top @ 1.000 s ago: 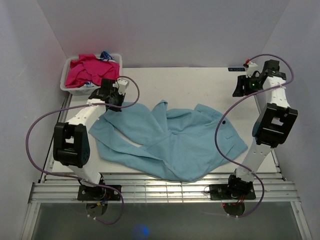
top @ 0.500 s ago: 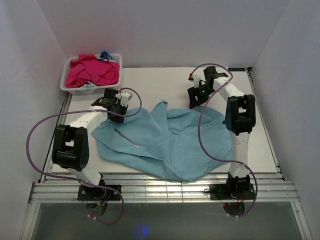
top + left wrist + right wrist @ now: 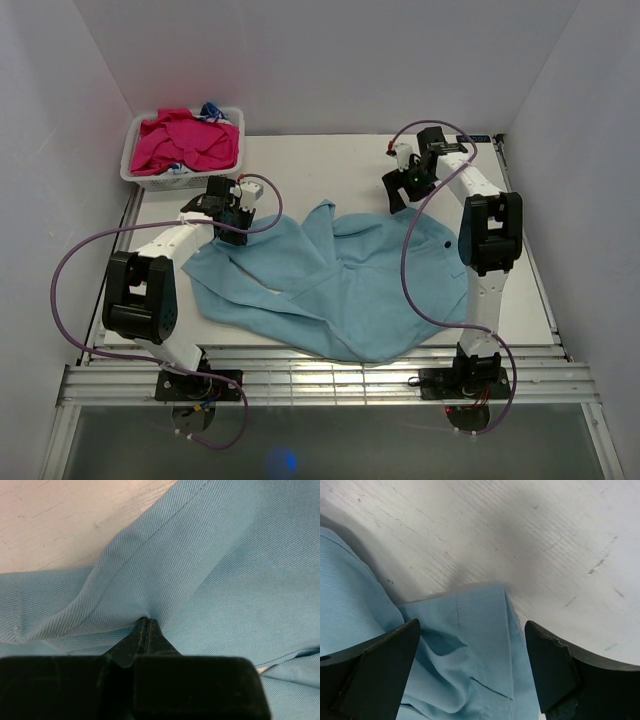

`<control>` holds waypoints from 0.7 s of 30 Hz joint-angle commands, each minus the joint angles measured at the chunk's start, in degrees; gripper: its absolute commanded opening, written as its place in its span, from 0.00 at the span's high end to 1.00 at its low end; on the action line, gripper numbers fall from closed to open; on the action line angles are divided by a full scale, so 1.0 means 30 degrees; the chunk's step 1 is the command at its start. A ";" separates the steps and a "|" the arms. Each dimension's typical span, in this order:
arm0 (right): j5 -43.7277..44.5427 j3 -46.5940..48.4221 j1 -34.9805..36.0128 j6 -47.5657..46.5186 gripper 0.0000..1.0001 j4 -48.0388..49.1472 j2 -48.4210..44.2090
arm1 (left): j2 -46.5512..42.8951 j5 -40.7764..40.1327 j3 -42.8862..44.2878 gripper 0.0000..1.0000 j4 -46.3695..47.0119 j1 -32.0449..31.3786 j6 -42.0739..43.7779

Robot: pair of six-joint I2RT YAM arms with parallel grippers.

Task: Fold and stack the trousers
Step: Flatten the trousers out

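The light blue trousers (image 3: 340,285) lie spread and rumpled across the middle of the table. My left gripper (image 3: 233,220) is at their far left corner. In the left wrist view its black fingertips (image 3: 145,624) are pinched together on a pucker of the blue cloth (image 3: 225,570). My right gripper (image 3: 402,192) hangs open just above the trousers' far edge. In the right wrist view a stitched corner of the trousers (image 3: 480,620) lies between the two wide-apart fingers (image 3: 385,665), and nothing is gripped.
A white basket (image 3: 133,172) holding pink garments (image 3: 185,143) stands at the far left corner. Bare white tabletop (image 3: 320,160) runs behind the trousers. White walls close in the table on the left, right and back.
My right arm swung from the far right corner leftward to the trousers' far edge, and its jaws opened wider. The left gripper shifted slightly toward me, staying shut on the cloth.
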 commanded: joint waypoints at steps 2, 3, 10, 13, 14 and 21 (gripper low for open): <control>0.0575 0.1000 -0.0491 -0.1517 0.10 -0.0880 -0.1372 | -0.1284 0.0405 0.0338 1.00 -0.0208 0.0108 -0.0080; 0.0634 0.1234 -0.0609 -0.1664 0.10 -0.1235 -0.0790 | -0.1255 0.0376 0.0367 1.00 -0.0208 0.0108 -0.0080; -0.0712 0.2555 -0.0962 -0.2398 0.00 -0.4079 0.2261 | -0.1138 0.0200 0.0514 1.00 -0.0062 0.0138 -0.0108; -0.1152 0.2438 -0.0962 -0.2222 0.18 -0.4168 0.2731 | -0.1342 0.0171 0.0543 1.00 -0.0032 0.0283 -0.0109; -0.1269 0.2293 -0.0991 -0.2222 0.34 -0.4139 0.2731 | -0.1401 0.0171 0.0514 1.00 -0.0003 0.0371 -0.0138; -0.2090 0.1590 -0.3649 -0.0935 0.92 -0.2941 -0.0217 | -0.2893 0.0405 0.0134 1.00 0.0728 0.2799 -0.1221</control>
